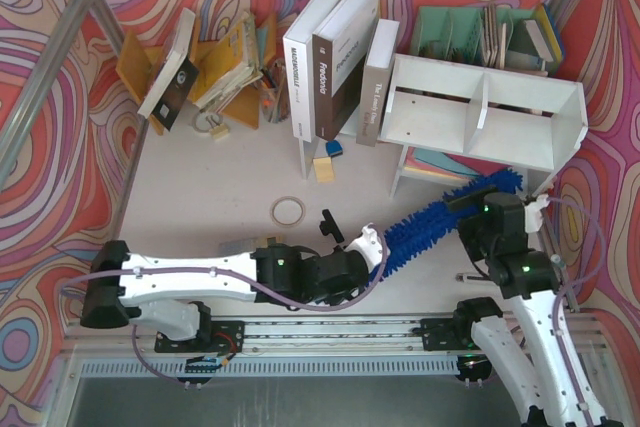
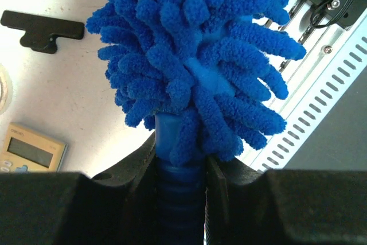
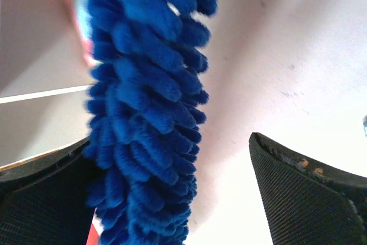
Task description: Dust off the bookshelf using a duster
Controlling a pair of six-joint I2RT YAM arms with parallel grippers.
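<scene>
The white bookshelf (image 1: 480, 112) stands on legs at the back right, its two compartments facing the arms. The blue fluffy duster (image 1: 430, 222) lies slantwise from the table's middle up to the right, with its tip near the shelf's underside. My left gripper (image 1: 372, 247) is shut on the duster's ribbed blue handle (image 2: 179, 164); the fluffy head (image 2: 195, 55) fills that wrist view. My right gripper (image 1: 492, 212) stands open around the far part of the duster (image 3: 143, 113). The fluff rests by the left finger (image 3: 46, 199), well apart from the right finger (image 3: 309, 199).
A black clip piece (image 1: 331, 224), a tape roll (image 1: 288, 210) and a calculator (image 2: 31, 147) lie near the left gripper. Upright books (image 1: 335, 62), a yellow book rack (image 1: 200, 67) and a green organiser (image 1: 480, 32) line the back. The metal rail (image 1: 330, 329) runs along the near edge.
</scene>
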